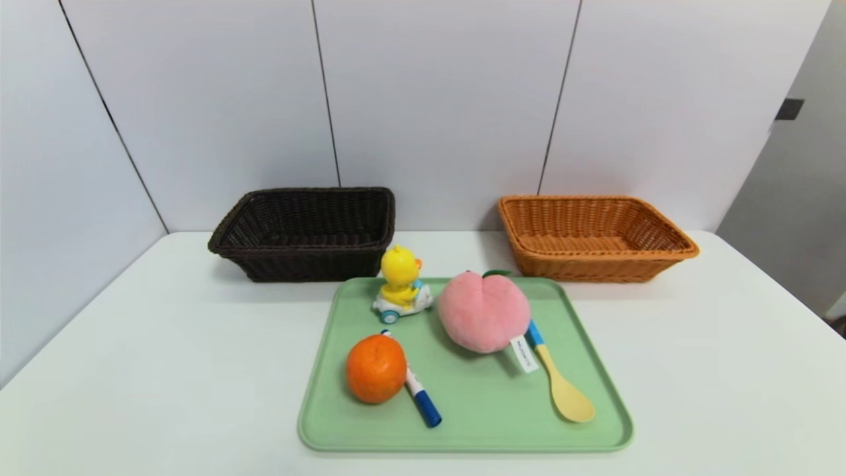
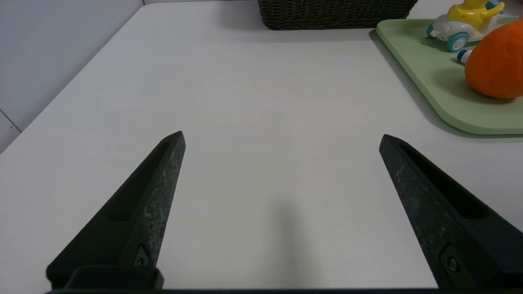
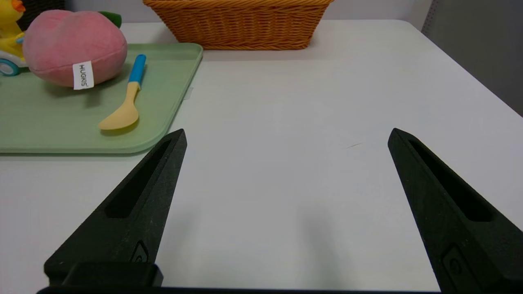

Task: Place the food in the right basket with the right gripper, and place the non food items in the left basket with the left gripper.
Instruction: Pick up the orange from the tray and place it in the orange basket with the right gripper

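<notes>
A: Left side?
B: Left gripper (image 2: 282, 141), over bare worktop (image 2: 245, 102) left of the tray (image 1: 496, 441). Fingers wide apart, nothing between them. Dark brown basket (image 1: 317, 264) behind, at the tray's far left.
A: First item?
B: Orange fruit (image 1: 376, 369), front left of tray, beside the marker (image 1: 423, 400) and hiding part of it. Risk: round skin, off-centre pinch, it rolls. Left fingers going for the marker could bump it too.
A: Duck toy (image 1: 400, 284)?
B: Back of tray, close to the dark basket. Wheels under it, so a nudge could send it rolling; a high grip might tip it.
A: Middle?
B: Plush peach (image 1: 484, 312), on the tray, wide and soft. Could snag on one finger, or drag the spoon (image 1: 562, 390) if the right fingers come down too near the handle.
A: Spoon itself?
B: Right part of tray, thin and low. Left arm has to reach past the peach; might clip it or meet the right arm.
A: Far right?
B: Orange-tan basket (image 1: 598, 269) behind; peach could catch its rim if carried low. Right gripper (image 3: 288, 136) over worktop right of tray, fingers spread wide, holding nothing.
</notes>
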### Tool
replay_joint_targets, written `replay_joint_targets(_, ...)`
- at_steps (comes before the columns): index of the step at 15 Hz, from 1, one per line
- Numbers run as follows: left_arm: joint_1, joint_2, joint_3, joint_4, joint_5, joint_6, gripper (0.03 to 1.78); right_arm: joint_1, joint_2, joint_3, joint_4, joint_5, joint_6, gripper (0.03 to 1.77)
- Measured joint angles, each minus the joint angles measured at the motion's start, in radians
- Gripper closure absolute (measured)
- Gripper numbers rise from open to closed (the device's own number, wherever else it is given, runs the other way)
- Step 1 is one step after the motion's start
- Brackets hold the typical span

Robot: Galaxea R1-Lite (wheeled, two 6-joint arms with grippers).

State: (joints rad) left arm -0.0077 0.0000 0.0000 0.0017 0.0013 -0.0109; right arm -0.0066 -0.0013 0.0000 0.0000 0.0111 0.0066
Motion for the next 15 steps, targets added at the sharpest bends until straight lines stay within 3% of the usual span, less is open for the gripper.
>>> replay_joint_targets(15, 0.000, 0.000, -0.001, 0.000, 0.001, -0.003, 0.12, 0.000, 0.000, -0.002, -0.027, 0.003, -0.008, 0.10)
